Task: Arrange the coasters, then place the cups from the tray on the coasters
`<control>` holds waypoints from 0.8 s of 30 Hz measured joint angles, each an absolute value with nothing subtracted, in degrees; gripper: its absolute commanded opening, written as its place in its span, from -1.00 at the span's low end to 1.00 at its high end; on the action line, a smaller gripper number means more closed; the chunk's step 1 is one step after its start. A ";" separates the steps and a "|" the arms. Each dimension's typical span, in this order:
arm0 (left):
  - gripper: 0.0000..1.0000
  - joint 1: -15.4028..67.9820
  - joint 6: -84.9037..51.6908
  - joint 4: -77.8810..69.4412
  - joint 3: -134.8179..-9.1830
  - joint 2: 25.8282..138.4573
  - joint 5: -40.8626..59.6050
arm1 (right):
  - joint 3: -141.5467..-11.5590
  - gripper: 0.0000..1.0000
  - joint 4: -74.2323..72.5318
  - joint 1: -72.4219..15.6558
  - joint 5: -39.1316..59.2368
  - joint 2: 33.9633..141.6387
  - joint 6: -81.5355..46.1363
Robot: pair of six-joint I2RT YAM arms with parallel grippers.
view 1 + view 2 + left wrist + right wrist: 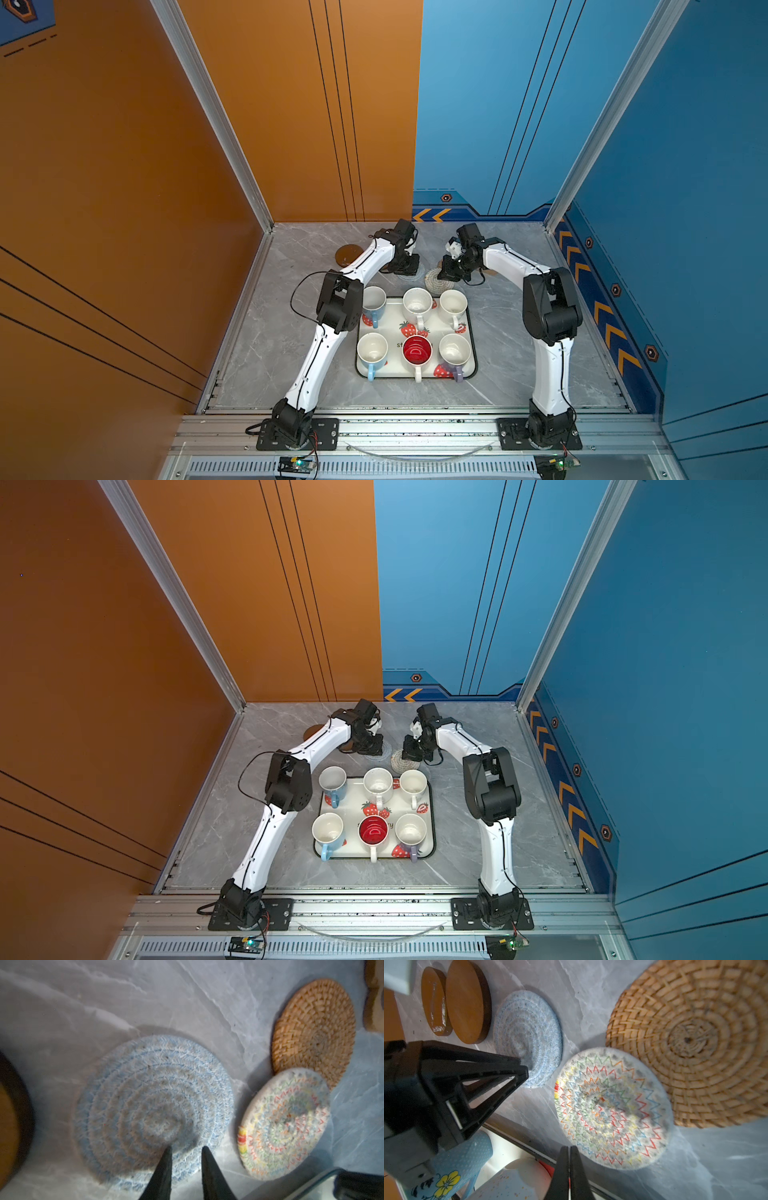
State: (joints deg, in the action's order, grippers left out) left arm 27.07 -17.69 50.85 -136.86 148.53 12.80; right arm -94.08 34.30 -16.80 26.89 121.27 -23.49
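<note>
Several cups stand on the strawberry tray (415, 377), among them a red-inside cup (417, 351) and a light blue cup (467, 1157). Behind the tray lie the coasters: two brown discs (467, 1001), a grey woven coaster (153, 1105), a cream coaster (612, 1105) overlapping a tan coaster (695, 1043). My left gripper (186, 1149) stands tip-down on the grey coaster, its jaws a narrow gap apart with the near rim between them. My right gripper (569, 1148) is shut and empty, hovering by the tray's far rim, next to the cream coaster.
One brown disc (348, 254) lies far left near the orange wall. A brown flat piece (374, 995) is cut off by the frame edge beyond the tan coaster. Both arms bend inward over the back of the marble table (519, 353).
</note>
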 measured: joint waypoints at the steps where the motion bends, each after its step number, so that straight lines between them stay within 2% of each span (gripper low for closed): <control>1: -0.47 26.92 -18.04 50.83 -138.10 149.25 12.58 | -94.08 -1.00 34.13 -16.84 26.94 121.27 -23.66; 9: -0.46 25.61 -20.25 50.61 -145.97 153.86 11.53 | -94.06 -1.00 33.80 -16.99 26.96 121.27 -24.25; 24: -0.47 24.51 -20.88 50.26 -146.06 154.08 11.55 | -94.06 -1.00 33.78 -17.06 26.96 121.99 -24.49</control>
State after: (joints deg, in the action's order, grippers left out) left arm 24.51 -20.88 50.26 -146.06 154.08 11.55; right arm -94.06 33.78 -17.06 26.96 121.99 -24.49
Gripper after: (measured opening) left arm 0.268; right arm 0.047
